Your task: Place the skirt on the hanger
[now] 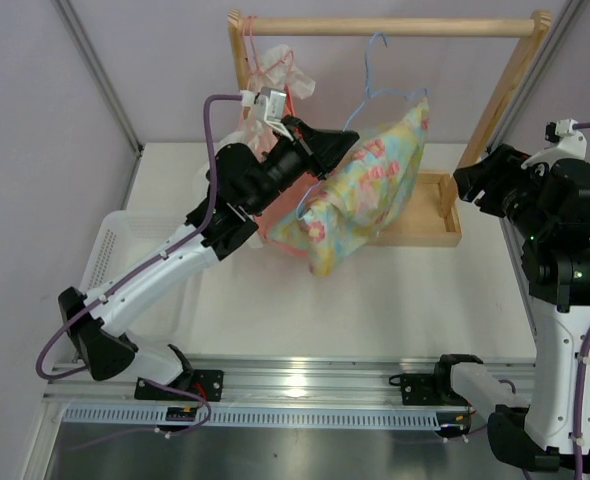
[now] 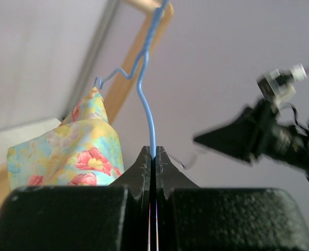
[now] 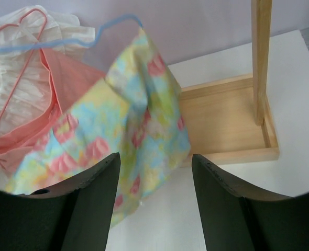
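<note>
The flowered yellow and blue skirt [image 1: 360,190] hangs tilted on the light-blue wire hanger [image 1: 373,70], whose hook sits just under the wooden rail. My left gripper [image 1: 327,145] is shut on the hanger's wire; in the left wrist view the wire [image 2: 145,99] rises straight out of the closed gripper [image 2: 152,152], with the skirt [image 2: 76,146] to the left. My right gripper [image 1: 472,185] is open and empty, apart from the skirt at its left. In the right wrist view the skirt [image 3: 133,125] and the hanger [image 3: 112,23] lie beyond the open gripper [image 3: 155,159].
A wooden rack has a top rail [image 1: 385,25] and a base tray [image 1: 430,215]. A pink hanger [image 1: 260,70] with salmon-pink and white garments [image 3: 34,104] hangs at the rail's left end. A white basket [image 1: 125,260] stands at the left.
</note>
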`<action>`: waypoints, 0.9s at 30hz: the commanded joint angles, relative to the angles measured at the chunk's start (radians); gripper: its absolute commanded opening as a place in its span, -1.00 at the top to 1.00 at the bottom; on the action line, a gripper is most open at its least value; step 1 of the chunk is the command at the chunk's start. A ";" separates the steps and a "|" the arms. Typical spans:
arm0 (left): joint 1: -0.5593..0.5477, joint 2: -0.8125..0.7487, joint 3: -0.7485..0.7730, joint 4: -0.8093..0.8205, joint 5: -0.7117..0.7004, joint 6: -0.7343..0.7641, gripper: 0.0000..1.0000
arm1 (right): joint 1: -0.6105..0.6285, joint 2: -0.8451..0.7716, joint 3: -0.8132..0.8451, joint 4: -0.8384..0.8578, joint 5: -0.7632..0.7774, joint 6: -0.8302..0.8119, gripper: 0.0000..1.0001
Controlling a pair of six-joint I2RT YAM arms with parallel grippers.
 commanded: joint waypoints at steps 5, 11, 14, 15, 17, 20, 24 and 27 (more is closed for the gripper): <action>-0.028 0.129 0.285 -0.039 -0.359 0.180 1.00 | 0.007 -0.035 -0.039 0.029 -0.005 0.019 -0.30; -0.030 0.279 0.461 -0.111 -0.462 0.236 1.00 | 0.007 -0.032 -0.050 0.036 -0.022 0.016 -0.29; -0.028 0.334 0.506 -0.079 -0.508 0.274 1.00 | 0.007 -0.029 -0.048 0.039 -0.034 0.016 -0.29; -0.027 0.357 0.530 -0.123 -0.519 0.274 1.00 | 0.007 -0.028 -0.048 0.039 -0.037 0.016 -0.28; -0.024 0.410 0.578 -0.151 -0.525 0.274 1.00 | 0.033 -0.029 -0.053 0.036 -0.036 0.011 -0.28; -0.024 0.414 0.552 -0.149 -0.523 0.268 1.00 | 0.034 -0.037 -0.065 0.038 -0.034 0.007 -0.29; -0.024 0.379 0.449 -0.137 -0.523 0.268 0.67 | 0.034 -0.046 -0.108 0.053 -0.042 0.010 -0.29; -0.024 0.335 0.388 -0.136 -0.508 0.283 0.06 | 0.034 -0.055 -0.134 0.070 -0.048 0.014 -0.29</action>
